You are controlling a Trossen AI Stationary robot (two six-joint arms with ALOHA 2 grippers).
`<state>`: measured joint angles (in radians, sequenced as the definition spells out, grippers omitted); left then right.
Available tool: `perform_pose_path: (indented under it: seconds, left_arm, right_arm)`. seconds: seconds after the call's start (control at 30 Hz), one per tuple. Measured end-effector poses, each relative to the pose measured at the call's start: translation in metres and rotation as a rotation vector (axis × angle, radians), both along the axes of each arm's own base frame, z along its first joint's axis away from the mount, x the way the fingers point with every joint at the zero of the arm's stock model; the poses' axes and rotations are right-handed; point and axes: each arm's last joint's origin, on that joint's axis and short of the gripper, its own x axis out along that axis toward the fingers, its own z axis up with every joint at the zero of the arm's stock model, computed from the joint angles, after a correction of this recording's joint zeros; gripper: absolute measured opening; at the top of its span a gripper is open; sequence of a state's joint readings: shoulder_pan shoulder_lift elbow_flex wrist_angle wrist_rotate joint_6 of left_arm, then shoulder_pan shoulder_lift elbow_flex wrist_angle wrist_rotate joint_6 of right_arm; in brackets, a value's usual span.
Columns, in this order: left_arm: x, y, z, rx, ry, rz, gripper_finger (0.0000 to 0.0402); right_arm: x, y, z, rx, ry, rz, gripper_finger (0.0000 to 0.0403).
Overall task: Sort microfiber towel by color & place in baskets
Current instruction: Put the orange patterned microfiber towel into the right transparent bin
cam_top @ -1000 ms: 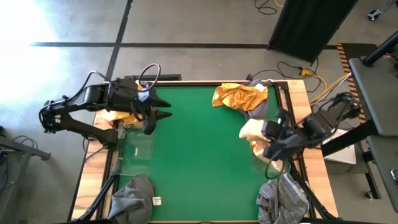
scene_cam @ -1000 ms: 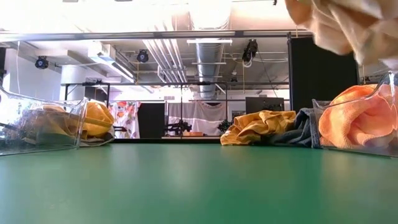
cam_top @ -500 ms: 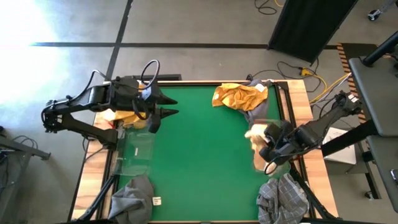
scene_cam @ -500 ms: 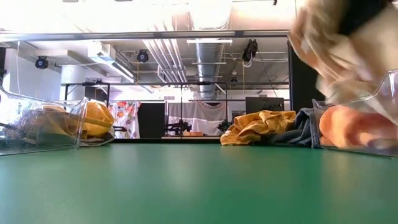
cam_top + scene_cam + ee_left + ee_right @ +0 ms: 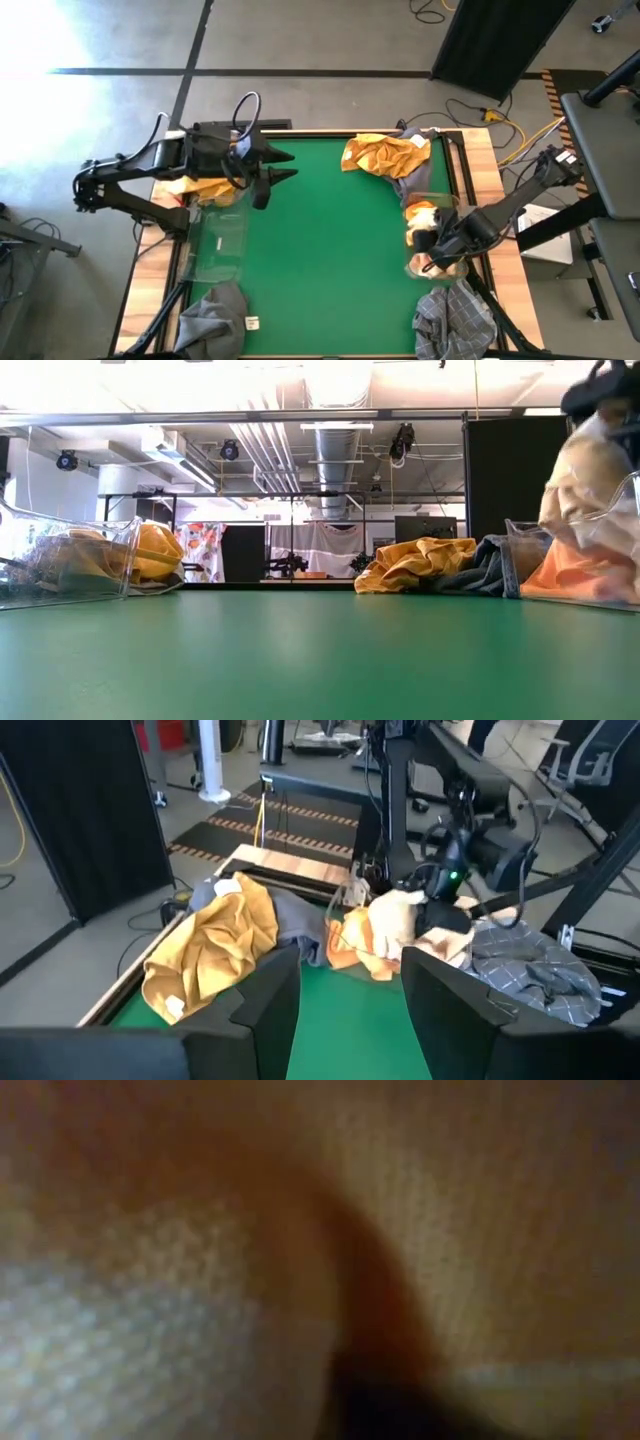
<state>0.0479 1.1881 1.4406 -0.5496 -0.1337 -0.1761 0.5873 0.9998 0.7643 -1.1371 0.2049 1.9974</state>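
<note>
Clamping a cream-beige towel (image 5: 421, 214) inside the basket (image 5: 444, 200): right gripper (image 5: 428, 240) (left gripper (image 5: 272, 188) half-open, empty).

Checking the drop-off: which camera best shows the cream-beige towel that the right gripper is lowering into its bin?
The high view: right gripper shut on the cream-beige towel over the right bin. Low view shows it at the picture's edge; left wrist from afar; right wrist only fabric.
</note>
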Motion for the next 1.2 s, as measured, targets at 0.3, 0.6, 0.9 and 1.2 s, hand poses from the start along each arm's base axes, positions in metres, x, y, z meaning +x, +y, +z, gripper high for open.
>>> perform_pose_path:
  seconds: [0.3, 0.6, 0.9, 1.2]
  left_arm:
    - [0.007, 0.0, -0.007, 0.007, 0.045, -0.007, 0.016]
    - [0.002, -0.001, -0.01, 0.025, 0.102, -0.06, 0.016]
    - [-0.008, -0.007, -0.015, -0.035, 0.176, -0.154, 0.016]
    - [-0.009, -0.021, -0.016, -0.065, 0.184, -0.206, 0.016]
  right_arm:
    - [-0.008, -0.001, -0.022, 0.102, 0.118, -0.11, 0.0103]
    - [0.0, -0.002, 0.031, 0.131, 0.025, 0.045, 0.024]
    - [0.002, -0.004, 0.098, 0.118, -0.106, 0.058, 0.0264]
    - [0.015, -0.002, 0.053, -0.048, 0.05, 0.009, 0.0104]
